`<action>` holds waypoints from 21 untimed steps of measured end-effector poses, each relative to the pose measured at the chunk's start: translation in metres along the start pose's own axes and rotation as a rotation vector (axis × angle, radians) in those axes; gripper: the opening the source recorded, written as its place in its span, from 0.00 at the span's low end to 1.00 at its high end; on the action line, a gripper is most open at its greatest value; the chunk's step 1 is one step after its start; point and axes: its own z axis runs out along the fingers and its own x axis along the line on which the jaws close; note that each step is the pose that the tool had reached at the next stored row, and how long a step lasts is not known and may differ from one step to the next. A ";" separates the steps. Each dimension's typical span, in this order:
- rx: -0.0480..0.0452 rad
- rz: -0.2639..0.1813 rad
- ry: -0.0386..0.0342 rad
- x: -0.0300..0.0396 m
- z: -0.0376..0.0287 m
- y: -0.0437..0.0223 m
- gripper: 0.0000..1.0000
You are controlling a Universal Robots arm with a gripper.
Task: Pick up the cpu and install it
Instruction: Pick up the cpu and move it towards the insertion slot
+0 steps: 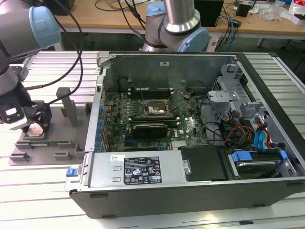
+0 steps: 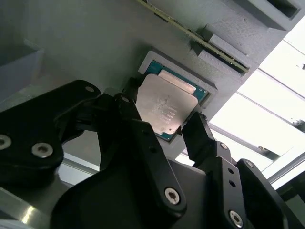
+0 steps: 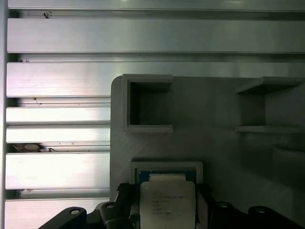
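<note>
The cpu [image 2: 164, 107] is a thin square chip with a silvery top, lying at a shallow square recess in the grey plastic tray [image 1: 64, 125]. My gripper [image 1: 33, 125] hangs over the tray at the exterior view's left. In both wrist views its black fingers [image 2: 193, 129] straddle opposite edges of the cpu [image 3: 167, 202], but the gripper [image 2: 162, 110] is not yet shut on it. The chip sits low at the recess, slightly tilted. The dark square socket [image 1: 155, 109] lies on the motherboard inside the open computer case [image 1: 190, 191].
The tray carries upright posts [image 1: 66, 107] and box-shaped pockets [image 3: 147, 102] close to the gripper [image 3: 167, 206]. Ribbed aluminium table slats [image 3: 57, 71] surround it. The case's metal wall [image 1: 97, 119] stands between tray and motherboard. A second robot arm base [image 1: 174, 24] stands behind the case.
</note>
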 end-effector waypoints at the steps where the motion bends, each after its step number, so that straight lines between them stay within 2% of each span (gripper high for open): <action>1: -0.0001 0.000 -0.0002 0.0000 -0.0003 0.0001 0.64; 3: -0.0001 0.000 -0.0002 -0.0001 -0.0025 0.0001 0.64; 21: 0.0000 0.000 0.0000 -0.0020 -0.0033 0.0000 0.64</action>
